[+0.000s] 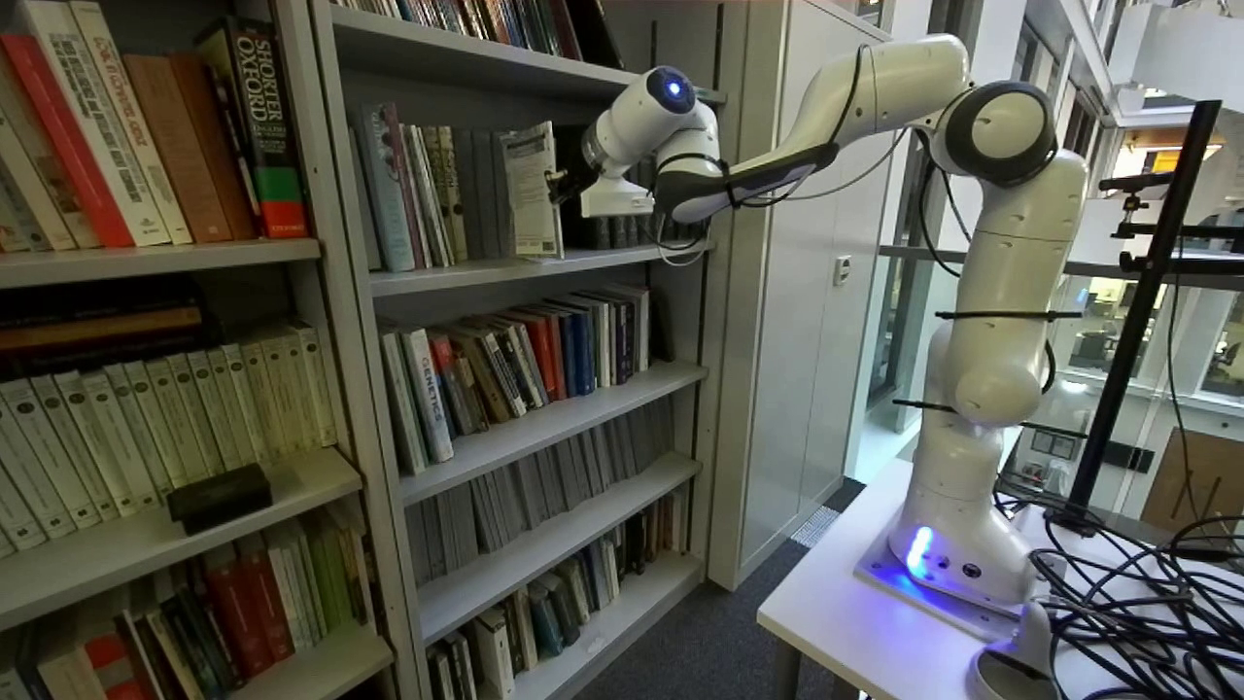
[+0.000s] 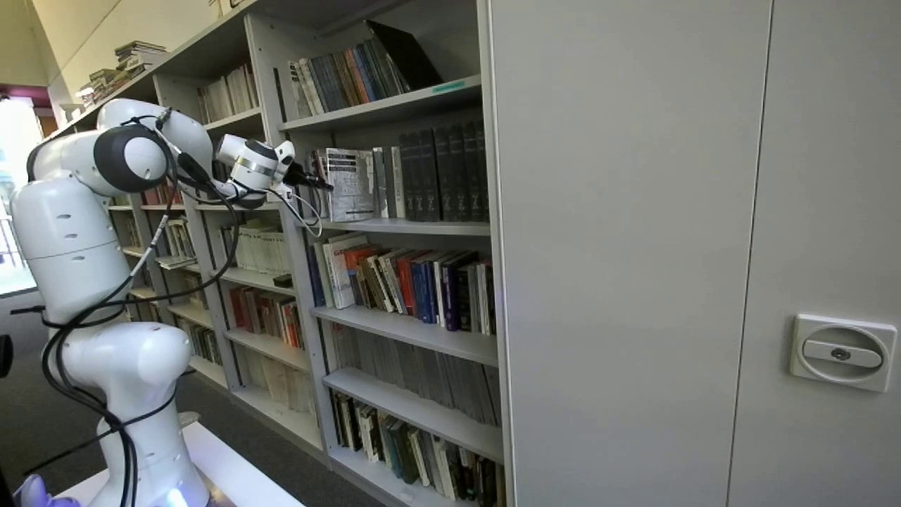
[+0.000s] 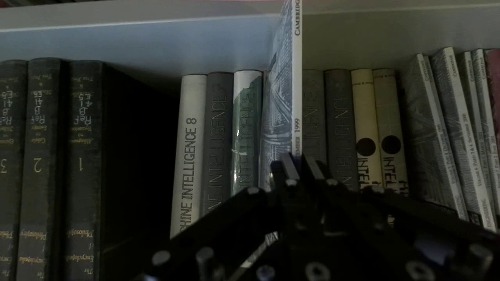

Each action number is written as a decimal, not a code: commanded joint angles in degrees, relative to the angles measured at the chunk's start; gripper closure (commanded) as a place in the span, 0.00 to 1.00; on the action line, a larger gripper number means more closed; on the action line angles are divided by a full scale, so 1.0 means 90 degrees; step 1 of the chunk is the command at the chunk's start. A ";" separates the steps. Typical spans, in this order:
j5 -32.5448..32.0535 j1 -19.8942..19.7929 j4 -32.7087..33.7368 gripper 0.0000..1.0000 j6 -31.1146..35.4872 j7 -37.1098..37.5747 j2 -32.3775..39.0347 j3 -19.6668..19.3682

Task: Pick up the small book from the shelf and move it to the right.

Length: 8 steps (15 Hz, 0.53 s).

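The small book [image 1: 534,204] is thin, with a pale printed cover, and sticks out of the row on an upper tier of the grey shelf [image 1: 466,282]. It stands upright, its lower end at the board's front edge. It also shows in an exterior view [image 2: 350,183]. My gripper [image 1: 556,183] has its fingertips at the book's spine edge, also seen in an exterior view [image 2: 324,183]. The wrist view is upside down. There the gripper's fingers [image 3: 300,162] close around the white spine of the book [image 3: 297,78]. The gripped part is dark and partly hidden.
Grey and cream volumes [image 3: 189,148] stand behind and beside the book. Dark encyclopedia volumes [image 2: 450,172] stand farther along the tier, with a dark gap [image 3: 136,156] before them. Thin magazines [image 3: 449,128] lean on the other side. A tall cabinet [image 1: 807,243] adjoins the shelf.
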 commanded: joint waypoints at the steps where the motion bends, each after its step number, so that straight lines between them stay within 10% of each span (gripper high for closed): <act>1: -0.0281 -0.0091 0.0317 0.98 -0.0204 0.0048 0.0072 0.0054; 8: -0.0082 -0.0737 0.0688 0.98 -0.0011 -0.0360 0.0240 0.0658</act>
